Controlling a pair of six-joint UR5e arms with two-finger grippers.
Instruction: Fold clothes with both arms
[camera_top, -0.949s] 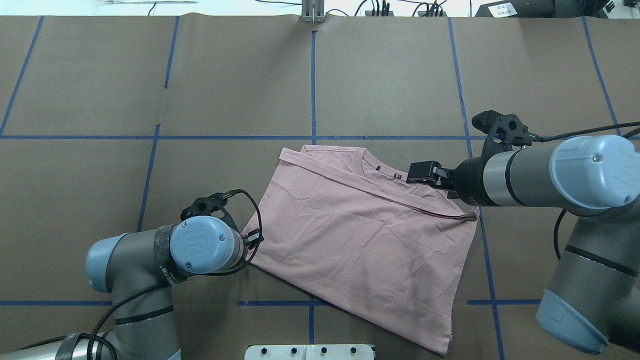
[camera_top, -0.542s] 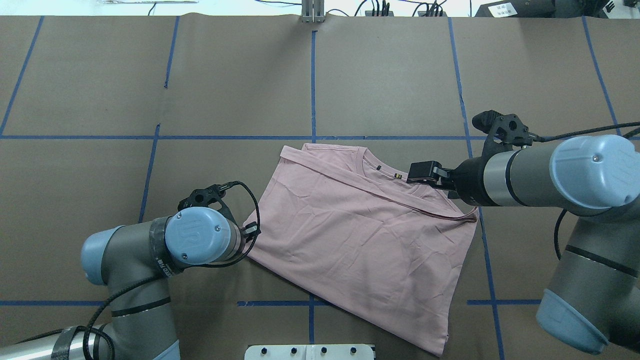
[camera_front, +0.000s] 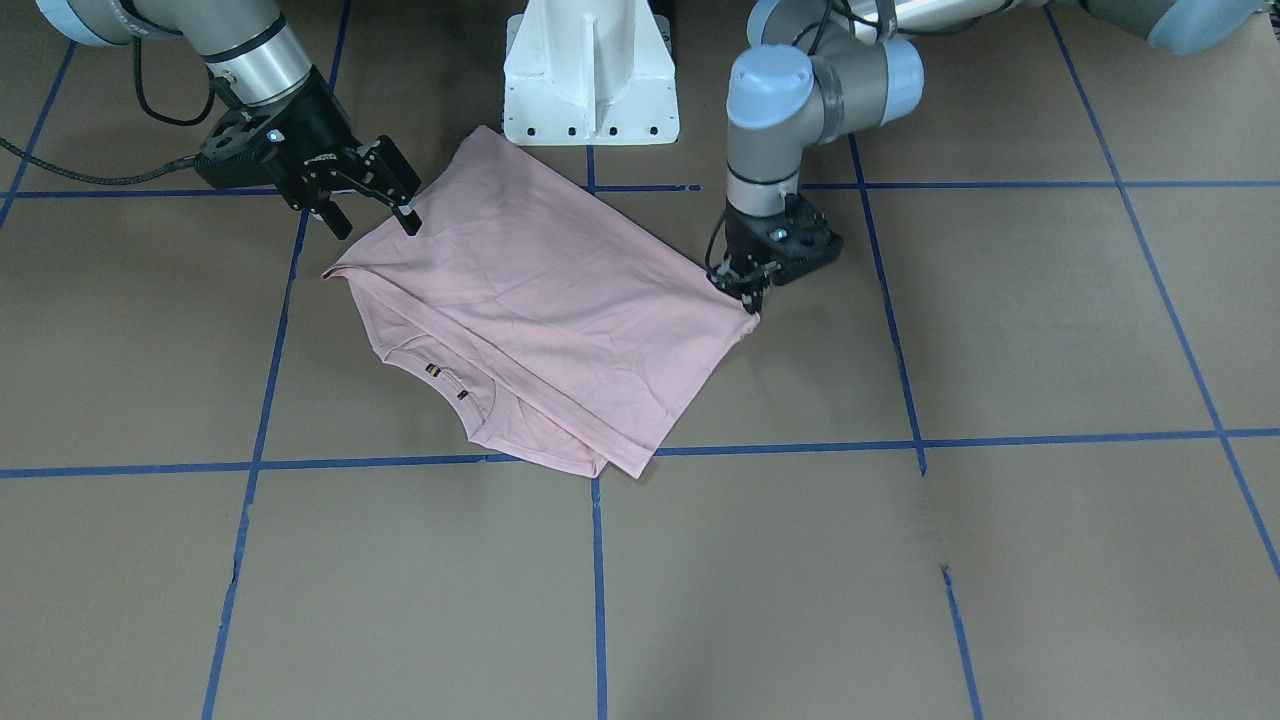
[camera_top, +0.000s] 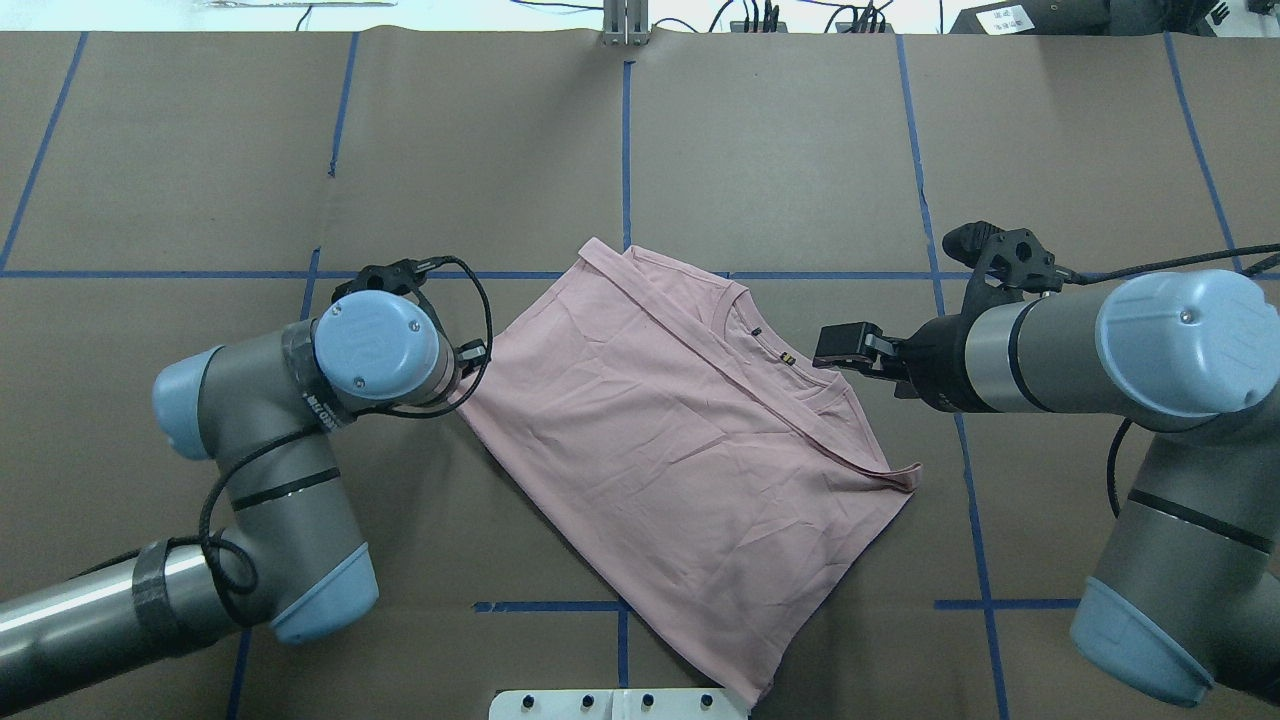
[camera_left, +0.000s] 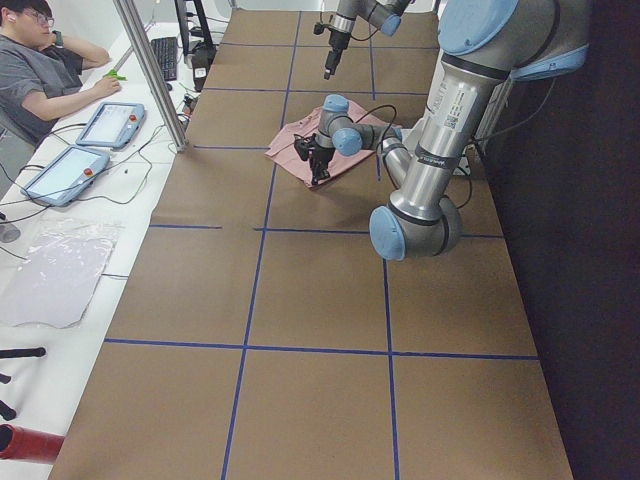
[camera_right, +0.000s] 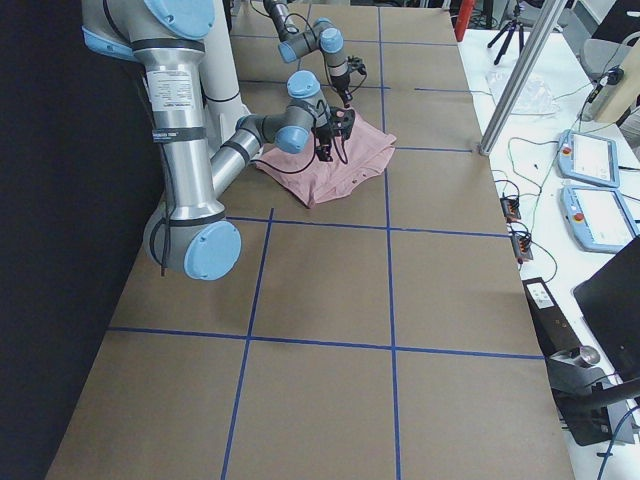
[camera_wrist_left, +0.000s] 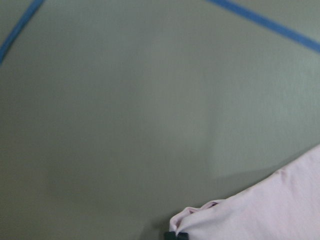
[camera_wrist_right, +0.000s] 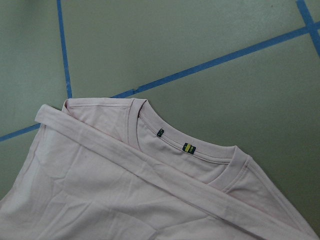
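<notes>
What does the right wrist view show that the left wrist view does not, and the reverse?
Only the right wrist view shows the neckline of the T-shirt, with two small labels inside it and a folded band crossing below. Only the left wrist view shows a bunched corner of the cloth pinched at a black fingertip of the left gripper. Both show pink cloth on the brown table with blue tape lines.
</notes>
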